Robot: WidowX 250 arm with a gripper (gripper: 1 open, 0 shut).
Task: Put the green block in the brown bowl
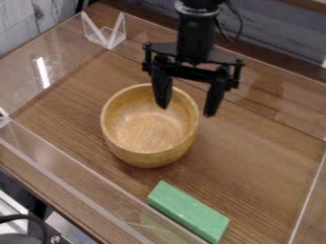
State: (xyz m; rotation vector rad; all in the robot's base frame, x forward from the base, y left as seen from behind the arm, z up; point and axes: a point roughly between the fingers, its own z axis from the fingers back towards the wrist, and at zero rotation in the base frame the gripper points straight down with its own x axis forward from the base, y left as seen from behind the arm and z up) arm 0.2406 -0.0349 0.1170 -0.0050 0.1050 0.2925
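Pincer (189, 98) hangs with its prongs spread wide and empty, pointing down over the far rim of the brown bowl (151, 124); the green block (189, 212) lies flat on the counter (261, 162), well nearer the camera

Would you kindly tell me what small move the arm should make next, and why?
Probably shift the open gripper toward the camera, over the green block. The gripper hangs empty above the brown bowl, while the block lies flat on the table in front of the bowl, ungrasped.
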